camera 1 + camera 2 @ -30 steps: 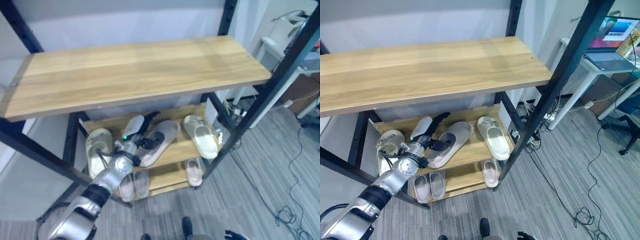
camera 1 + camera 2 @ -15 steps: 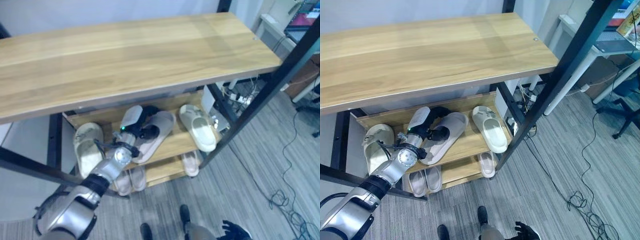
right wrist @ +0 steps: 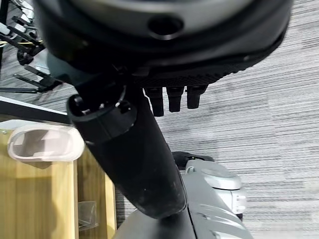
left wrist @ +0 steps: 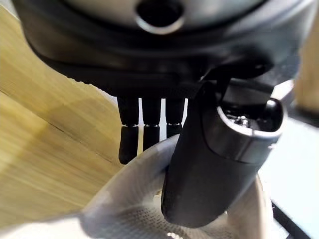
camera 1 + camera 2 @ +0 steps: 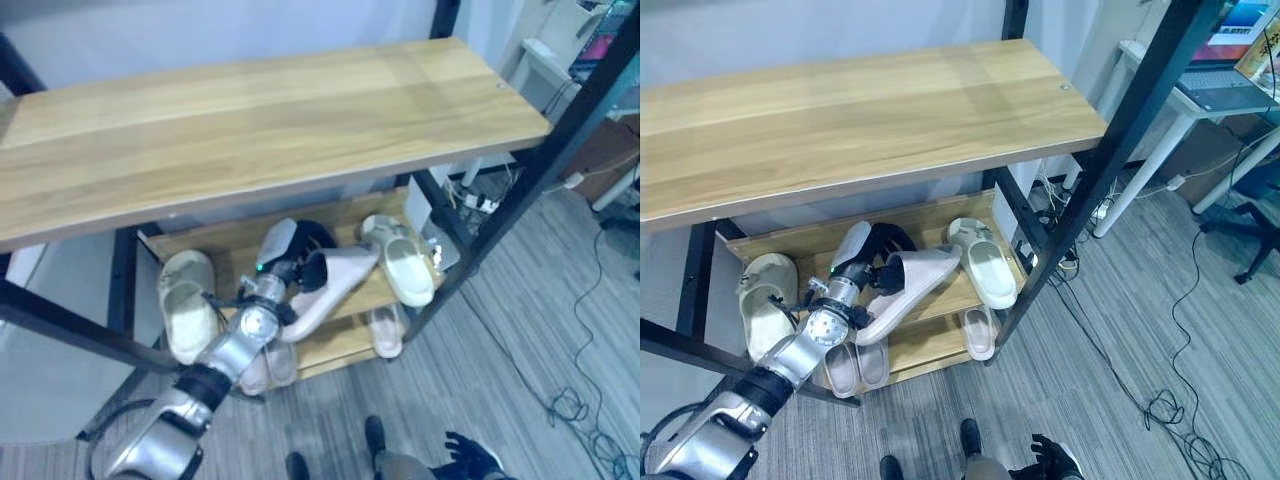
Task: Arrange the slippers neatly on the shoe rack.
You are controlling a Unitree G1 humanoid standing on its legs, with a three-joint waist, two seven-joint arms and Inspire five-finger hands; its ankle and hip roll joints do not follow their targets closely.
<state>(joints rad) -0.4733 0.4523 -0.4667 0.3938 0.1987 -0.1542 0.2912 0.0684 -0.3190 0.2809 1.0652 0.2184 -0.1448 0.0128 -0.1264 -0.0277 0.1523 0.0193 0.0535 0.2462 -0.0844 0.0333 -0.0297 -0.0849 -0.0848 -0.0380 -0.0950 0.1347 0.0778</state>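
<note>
The left hand [image 5: 300,272] reaches under the rack's [image 5: 870,110] top board to the middle shelf [image 5: 940,215], and in its wrist view thumb and fingers [image 4: 143,132] are pinched on the edge of the grey slipper [image 5: 908,287]. That slipper is lifted at its toe, which points toward 2 o'clock and sits just beside, maybe touching, the white slipper [image 5: 985,265] at 3 o'clock; its heel hangs past the shelf's front edge toward 7 o'clock. A second pale slipper [image 5: 765,305] lies well apart at 9 o'clock on the same shelf, and a pink pair [image 5: 858,365] plus a single pink one [image 5: 978,332] rest on the bottom shelf. The right hand [image 3: 149,139] hangs low over the carpet with its fingers hanging loose and empty.

The pinch on a soft rim looks thin, so the likely failure is the grey slipper peeling out of the grip and dropping off the front edge onto the pink pair or the floor. Swinging the toe further toward 3 o'clock could shove the white slipper askew. The top board is close above the wrist, so a high lift may knock it.
</note>
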